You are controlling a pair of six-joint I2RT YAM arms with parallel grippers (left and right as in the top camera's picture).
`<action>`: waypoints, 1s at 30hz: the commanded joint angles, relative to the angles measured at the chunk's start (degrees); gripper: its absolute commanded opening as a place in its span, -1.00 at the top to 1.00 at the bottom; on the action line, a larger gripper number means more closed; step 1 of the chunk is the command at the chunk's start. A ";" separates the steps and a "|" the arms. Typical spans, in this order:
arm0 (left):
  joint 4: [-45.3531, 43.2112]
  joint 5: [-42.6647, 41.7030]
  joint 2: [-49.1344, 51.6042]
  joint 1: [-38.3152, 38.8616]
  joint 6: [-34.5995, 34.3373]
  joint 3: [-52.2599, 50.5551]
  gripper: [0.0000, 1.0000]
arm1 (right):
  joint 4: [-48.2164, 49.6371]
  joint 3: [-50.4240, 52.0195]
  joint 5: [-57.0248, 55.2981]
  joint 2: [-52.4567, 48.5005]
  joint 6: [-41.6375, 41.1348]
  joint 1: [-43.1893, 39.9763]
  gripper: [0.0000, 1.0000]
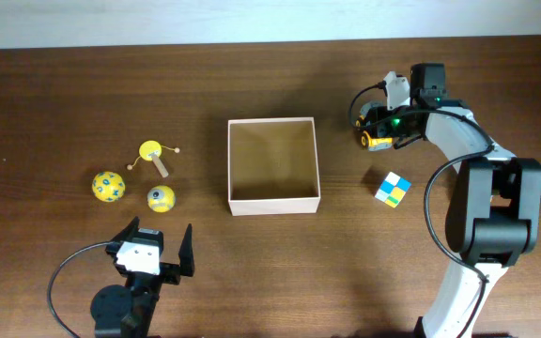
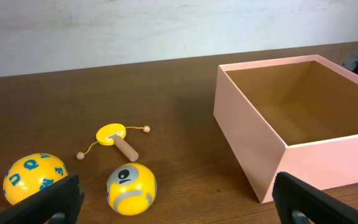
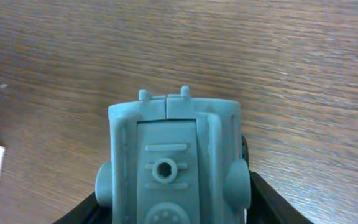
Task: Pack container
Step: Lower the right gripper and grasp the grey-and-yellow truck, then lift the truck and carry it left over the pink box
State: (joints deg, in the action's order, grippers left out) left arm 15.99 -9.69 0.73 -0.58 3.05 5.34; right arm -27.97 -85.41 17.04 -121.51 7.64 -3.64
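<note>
- Container [image 1: 273,204] is seen in the middle of the bench [image 1: 252,282], upright, with nothing shown inside it.
- Left claw [image 1: 160,227] is held wide apart near the front edge, with nothing gripped.
- Right claw [image 1: 376,134] is positioned beyond the container's far right corner and is closing around a grey-blue toy [image 3: 173,168].
- Two yellow balls [image 1: 108,186] [image 1: 161,197] and a small yellow drum toy [image 1: 153,153] are found to the left of the container.
- A chequered cube [image 1: 393,188] is seen to its right.
</note>
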 commanded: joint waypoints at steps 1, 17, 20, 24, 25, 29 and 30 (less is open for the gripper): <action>-0.13 -0.59 -0.44 -0.33 0.90 -0.33 -0.99 | -2.95 0.46 -9.11 -1.01 2.54 -0.37 0.00; -0.13 -0.59 -0.44 -0.35 0.90 -0.33 -0.98 | -12.07 -6.36 -13.90 -1.01 7.08 -0.39 0.12; -0.13 -0.59 -0.44 -0.33 0.90 -0.33 -0.98 | -13.42 -7.74 -14.36 -1.01 7.19 -0.39 0.12; -0.13 -0.59 -0.44 -0.35 0.90 -0.33 -0.98 | -16.13 -10.34 -14.32 -1.01 7.15 -0.35 0.12; -0.13 -0.59 -0.44 -0.33 0.90 -0.33 -0.98 | -17.31 -11.63 -14.32 -1.01 7.15 -0.28 0.13; -0.13 -0.59 -0.44 -0.33 0.92 -0.31 -0.99 | -21.84 -17.07 -14.29 -1.01 7.13 0.35 0.15; -0.13 -0.59 -0.44 -0.35 0.92 -0.33 -0.98 | -23.37 -19.02 -14.27 -1.01 7.10 0.70 0.15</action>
State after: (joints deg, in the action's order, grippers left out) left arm 15.99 -9.69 0.73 -0.58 3.05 5.34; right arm -49.58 -98.70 3.64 -122.28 14.39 -3.62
